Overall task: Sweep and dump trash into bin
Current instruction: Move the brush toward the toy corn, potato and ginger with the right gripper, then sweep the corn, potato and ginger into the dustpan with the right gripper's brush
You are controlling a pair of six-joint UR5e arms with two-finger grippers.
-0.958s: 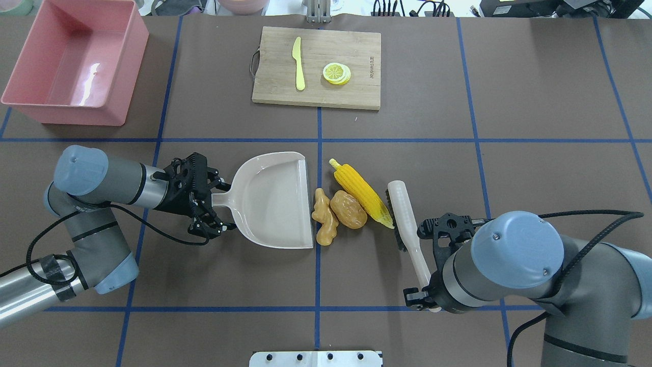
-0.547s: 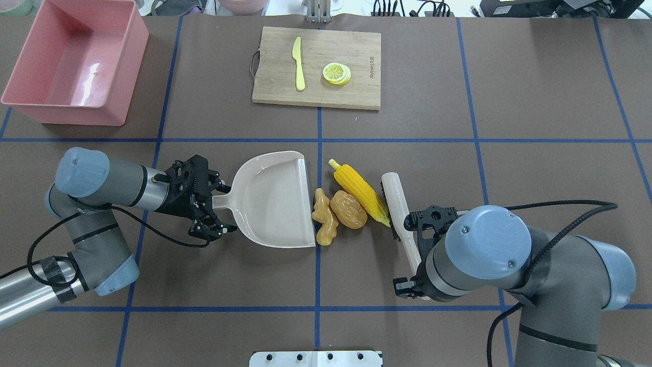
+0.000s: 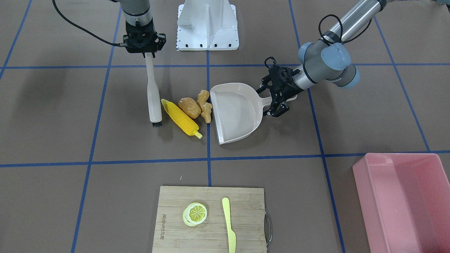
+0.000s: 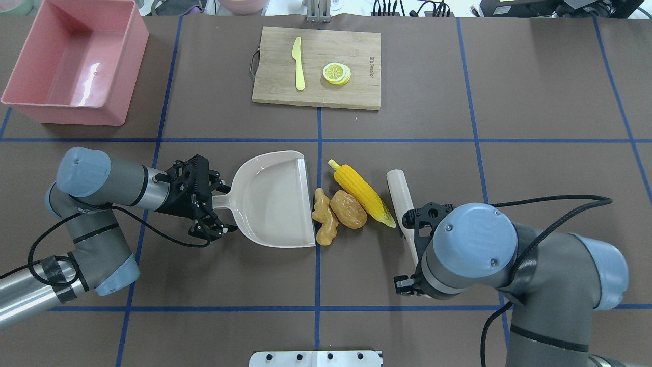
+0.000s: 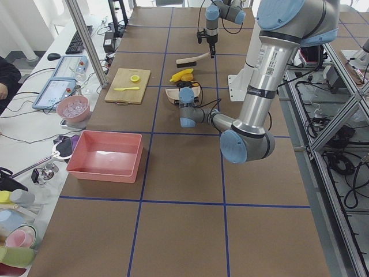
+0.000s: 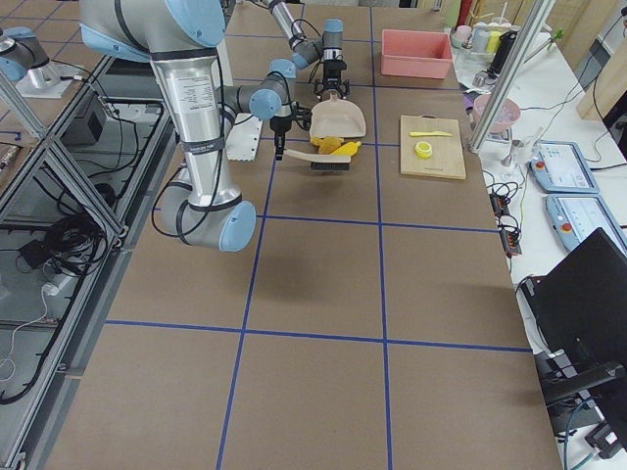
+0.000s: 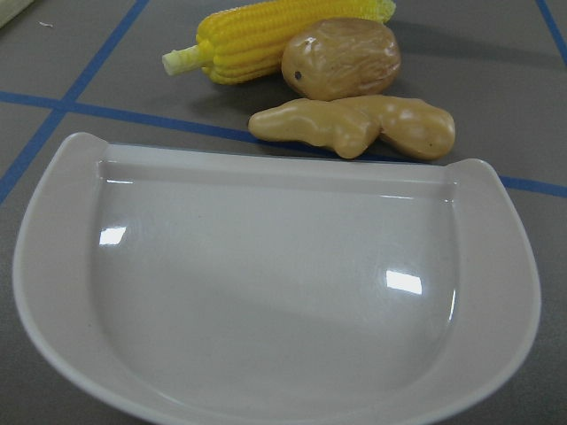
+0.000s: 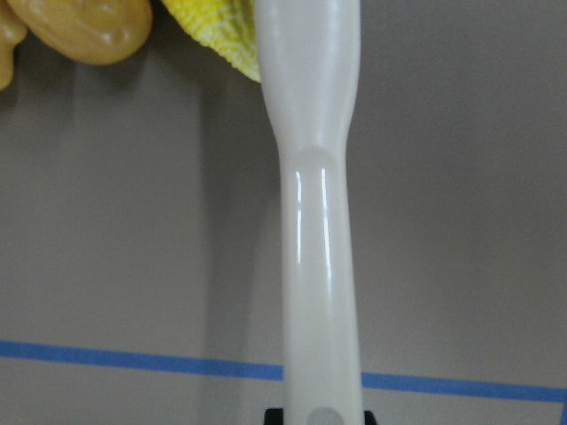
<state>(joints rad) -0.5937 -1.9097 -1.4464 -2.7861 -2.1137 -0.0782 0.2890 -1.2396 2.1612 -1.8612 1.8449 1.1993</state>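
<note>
Between the brush (image 3: 153, 95) clamped in the right gripper (image 3: 147, 53) and the dustpan (image 4: 275, 201) with its handle inside the open left gripper (image 4: 221, 201), corn cob (image 4: 362, 192), potato (image 4: 348, 209) and ginger root (image 4: 324, 223) look light, hard, prone to roll: better pushed broadside than pinched

Grey arms (image 4: 552, 262), blue joint caps (image 4: 471, 234), silver tubes (image 4: 20, 298)
</note>
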